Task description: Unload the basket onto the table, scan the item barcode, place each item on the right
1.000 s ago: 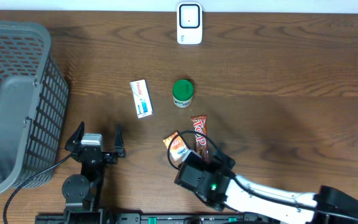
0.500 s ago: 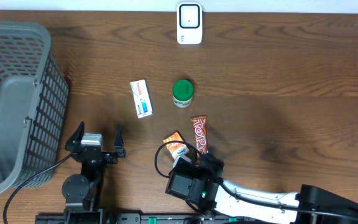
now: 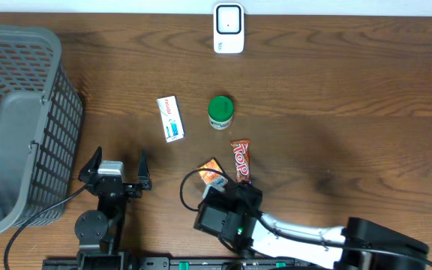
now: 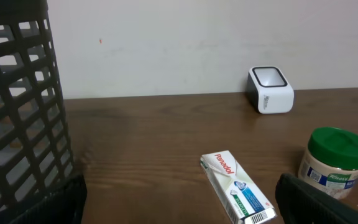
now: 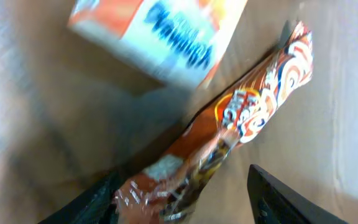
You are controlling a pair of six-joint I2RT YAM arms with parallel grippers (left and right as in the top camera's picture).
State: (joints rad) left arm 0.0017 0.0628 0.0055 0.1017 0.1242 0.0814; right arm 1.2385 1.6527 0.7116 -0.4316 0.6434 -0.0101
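An orange-brown candy bar (image 3: 241,159) lies on the table in front of the right arm, and an orange packet (image 3: 213,173) lies just left of it. My right gripper (image 3: 235,186) stands over the bar's near end. In the right wrist view that end of the candy bar (image 5: 229,134) lies between the jaws of the right gripper (image 5: 182,190). The left finger is against the wrapper and a gap shows before the right finger. The white scanner (image 3: 228,28) stands at the far edge. My left gripper (image 3: 115,168) is open and empty at the near left.
A Panadol box (image 3: 171,118) and a green-lidded jar (image 3: 220,112) lie mid-table; the left wrist view shows the box (image 4: 235,194), the jar (image 4: 334,162) and the scanner (image 4: 270,90). A grey basket (image 3: 13,120) fills the left side.
The right gripper has slid left, and its jaws have narrowed around the candy bar's near end. The left arm has not moved.
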